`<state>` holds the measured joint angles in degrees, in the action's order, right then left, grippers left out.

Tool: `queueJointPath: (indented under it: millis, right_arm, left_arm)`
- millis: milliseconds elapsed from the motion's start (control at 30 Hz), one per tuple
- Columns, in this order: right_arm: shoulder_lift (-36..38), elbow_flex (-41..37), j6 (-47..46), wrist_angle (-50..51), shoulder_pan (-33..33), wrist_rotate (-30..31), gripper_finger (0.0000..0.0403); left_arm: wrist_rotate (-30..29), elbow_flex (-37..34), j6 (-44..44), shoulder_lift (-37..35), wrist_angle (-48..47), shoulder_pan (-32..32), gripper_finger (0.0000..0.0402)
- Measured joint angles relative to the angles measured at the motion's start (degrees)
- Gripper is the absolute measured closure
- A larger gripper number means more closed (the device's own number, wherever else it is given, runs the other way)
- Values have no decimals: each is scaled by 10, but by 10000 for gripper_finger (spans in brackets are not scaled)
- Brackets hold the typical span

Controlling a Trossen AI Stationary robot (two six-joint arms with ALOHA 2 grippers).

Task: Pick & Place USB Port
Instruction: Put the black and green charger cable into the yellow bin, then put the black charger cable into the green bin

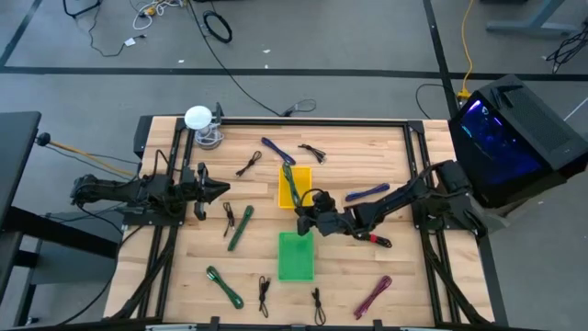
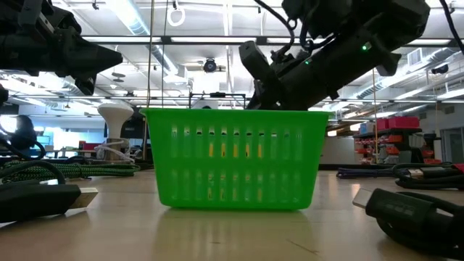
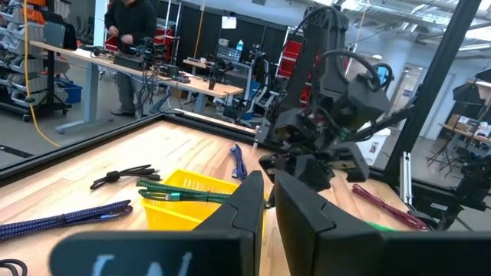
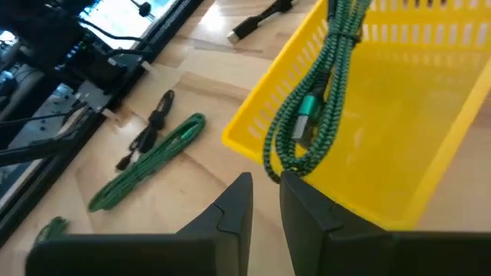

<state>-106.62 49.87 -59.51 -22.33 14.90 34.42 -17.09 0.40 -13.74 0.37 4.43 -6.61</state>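
Right gripper [image 1: 303, 219]: over mid-bench, between yellow bin and green bin; jaws nearly together, narrow gap, nothing between them.
Left gripper [image 1: 220, 190]: waits at the left side of the bench; jaws nearly together, nothing held.
Green cable [image 4: 311, 115]: braided, with a USB plug; draped over the yellow bin's near rim, part inside, loop hanging outside, just ahead of the right fingertips [image 4: 238, 201].
Yellow bin [image 1: 284, 190]: mid-bench, touching nothing but the cable.
Green bin [image 1: 296, 256]: just beside the yellow one, nearer the bench front; contents cannot tell.
Bench [image 1: 367, 276]: loose cables scattered around — green, black, blue, red.
Room: a person [image 3: 132, 31] at a far desk.
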Motion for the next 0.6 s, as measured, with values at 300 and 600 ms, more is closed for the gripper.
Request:
queueJointPath:
  millis: [300, 600]
  right_arm:
    - [0, 0, 29, -12, -12, 9, 332]
    - [0, 0, 31, -12, -12, -27, 332]
  left_arm:
    - [0, 0, 0, 0, 0, 0, 362]
    - [0, 0, 0, 0, 0, 0, 362]
